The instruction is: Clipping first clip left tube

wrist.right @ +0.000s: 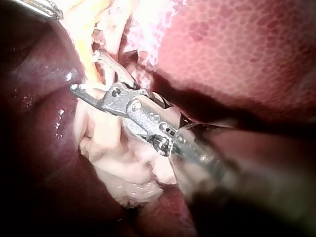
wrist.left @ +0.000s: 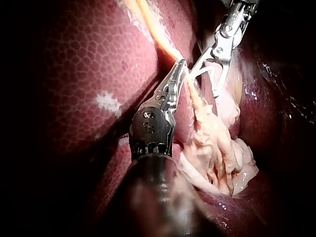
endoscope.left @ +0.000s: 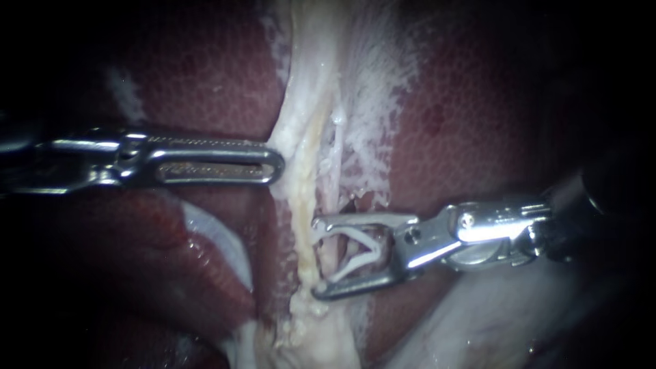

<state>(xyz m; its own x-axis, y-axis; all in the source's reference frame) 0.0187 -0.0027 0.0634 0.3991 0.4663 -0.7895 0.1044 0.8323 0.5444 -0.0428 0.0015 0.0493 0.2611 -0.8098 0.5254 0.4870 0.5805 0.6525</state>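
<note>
The tube (endoscope.left: 305, 205) runs down over the liver (endoscope.left: 444, 137). My right instrument (endoscope.left: 316, 257) has wide-spread jaws carrying an open clip (endoscope.left: 361, 251) to its edge, not yet around it. My left instrument (endoscope.left: 279, 164) has jaws pressed together, seemingly pinching the tube's edge for tension.

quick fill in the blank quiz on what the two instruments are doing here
1. The right instrument holds a white ____ between its jaws.
2. That clip is ____, its legs not yet pressed together.
3. The left instrument reaches the pale strand from the endoscope view's ____ side.
4. The mottled red organ around the strand is the ____.

Missing words: clip; open; left; liver
</note>
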